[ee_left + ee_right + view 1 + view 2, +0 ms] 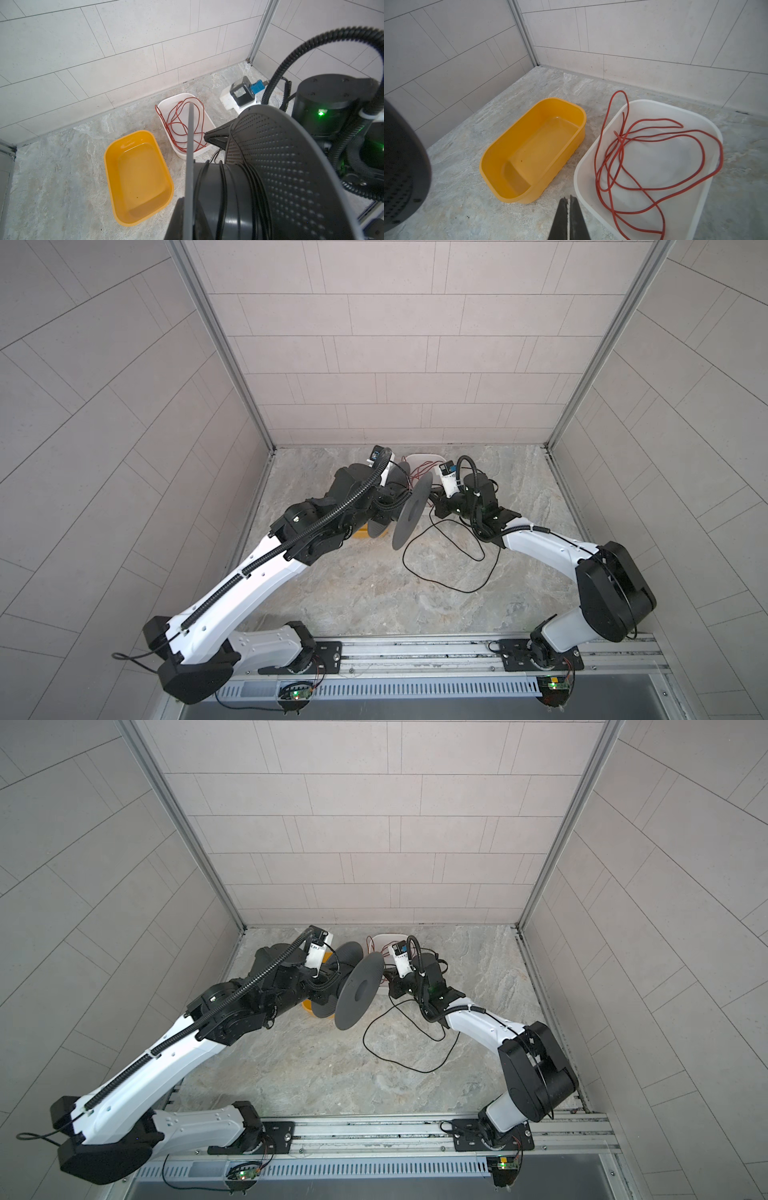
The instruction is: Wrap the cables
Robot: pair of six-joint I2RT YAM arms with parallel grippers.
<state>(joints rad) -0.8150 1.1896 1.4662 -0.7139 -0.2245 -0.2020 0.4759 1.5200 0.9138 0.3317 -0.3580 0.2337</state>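
My left gripper is shut on the thin left flange of a black spool, holding it tilted above the table. The flange stands between the jaws in the left wrist view. Several turns of the black cable lie round the hub, and one strand crosses the perforated flange. The rest of the cable lies in loose loops on the table under my right arm. My right gripper is shut just right of the spool. No cable shows between its tips, though the cable runs close by them.
A yellow tub sits empty at the back, partly under the spool. Beside it stands a white tray holding a loose red wire. Tiled walls close the back and both sides.
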